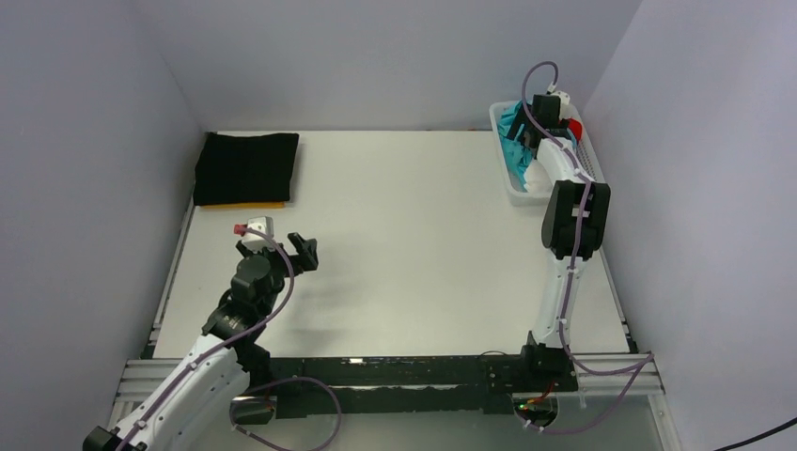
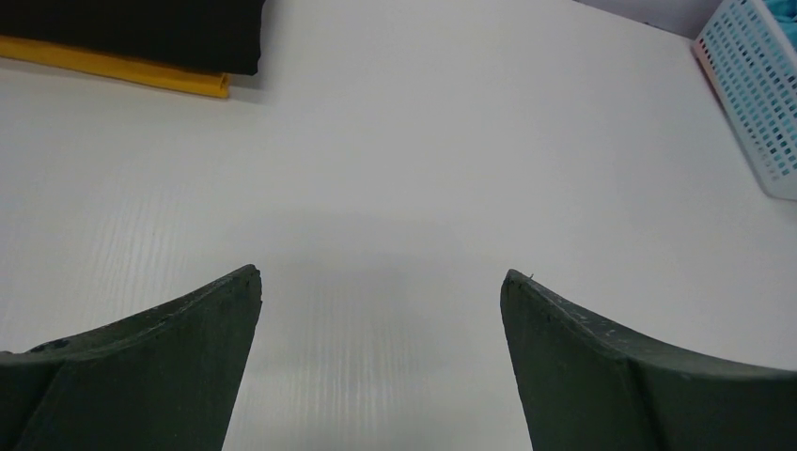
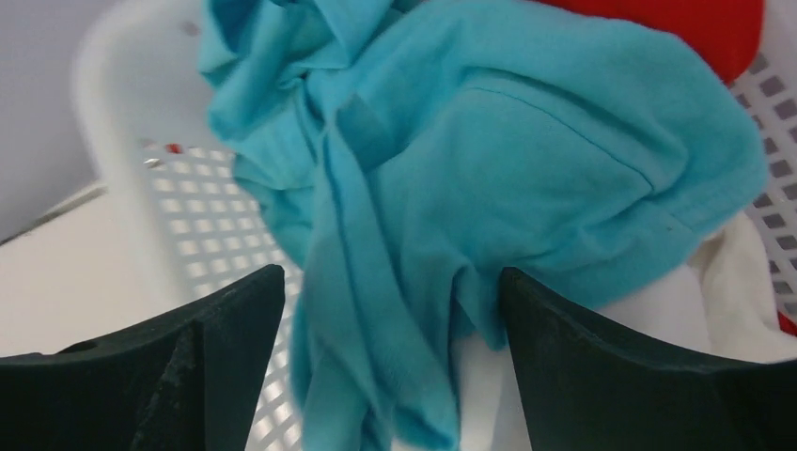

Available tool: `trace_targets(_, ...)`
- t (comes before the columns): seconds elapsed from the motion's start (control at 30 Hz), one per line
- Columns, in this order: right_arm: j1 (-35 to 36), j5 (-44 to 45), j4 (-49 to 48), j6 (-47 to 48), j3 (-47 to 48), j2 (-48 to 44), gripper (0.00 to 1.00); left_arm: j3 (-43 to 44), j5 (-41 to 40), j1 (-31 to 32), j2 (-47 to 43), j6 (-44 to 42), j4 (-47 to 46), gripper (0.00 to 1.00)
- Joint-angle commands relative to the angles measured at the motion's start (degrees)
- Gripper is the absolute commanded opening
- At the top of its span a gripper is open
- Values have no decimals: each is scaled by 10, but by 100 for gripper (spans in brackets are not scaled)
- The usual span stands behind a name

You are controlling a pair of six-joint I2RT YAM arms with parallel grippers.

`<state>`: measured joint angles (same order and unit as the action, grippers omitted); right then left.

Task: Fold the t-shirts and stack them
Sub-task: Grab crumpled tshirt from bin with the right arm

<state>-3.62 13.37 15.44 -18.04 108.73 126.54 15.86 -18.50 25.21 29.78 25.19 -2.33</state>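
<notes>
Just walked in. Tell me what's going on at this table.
Two robot arms are folding t-shirts. The right tool is at the white basket, jaws open around a crumpled turquoise t-shirt, not yet closed on it; a red shirt and white cloth lie there too. The left tool hovers open over the table. A folded black t-shirt sits on an orange-yellow one at the far left corner.

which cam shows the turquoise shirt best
The right wrist view: the turquoise shirt fills most of the frame, crumpled in the basket. The top view shows it small, partly behind the right arm. The left wrist view catches only a sliver above the basket's rim.
</notes>
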Motion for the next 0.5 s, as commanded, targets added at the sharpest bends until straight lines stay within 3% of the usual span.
trace_targets(0.0, -9, -28, 12, 38, 64, 48, 83, 15, -5, 1, 13, 1, -24, 99)
trace_targets(0.17, -9, -68, -5, 71, 73, 72, 69, 15, -2, 1, 21, 2, -28, 99)
trace_targets(0.47, -7, -32, -9, 135, 78, 50, 70, 15, 1, 1, 26, 5, -31, 100)
